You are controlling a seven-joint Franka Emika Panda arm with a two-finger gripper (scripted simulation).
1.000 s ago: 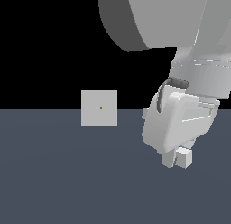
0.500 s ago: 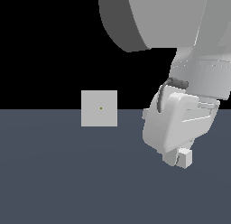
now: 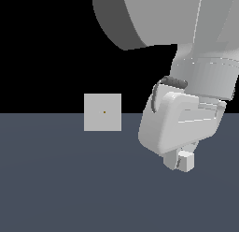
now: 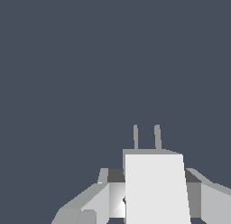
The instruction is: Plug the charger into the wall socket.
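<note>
Charger (image 3: 186,161) sits clamped in the end effector (image 3: 183,160), low over the dark tabletop (image 3: 70,179) on the exterior view's right; only a small pale block shows under the white hand body there. The wrist view confirms the grip: the charger (image 4: 155,187) fills the gap between the two fingers (image 4: 88,205), with two thin prongs (image 4: 146,137) sticking out ahead over bare tabletop. Compared with a second ago, the hand has shifted left and slightly up, the block has moved with it, and the wall socket (image 3: 102,112) has not moved. The socket stands upright at the tabletop's far edge, well apart from the charger and off to the exterior view's left, with its small yellow dot (image 3: 104,112) at centre. It is not in the wrist view at all, so the prongs are not pointed at it yet. My read: grasp is done, transport has barely started. Next need is a reorient plus traverse to line the prongs up with that dot. Main risk is the block slipping in the grip during the turn.
</note>
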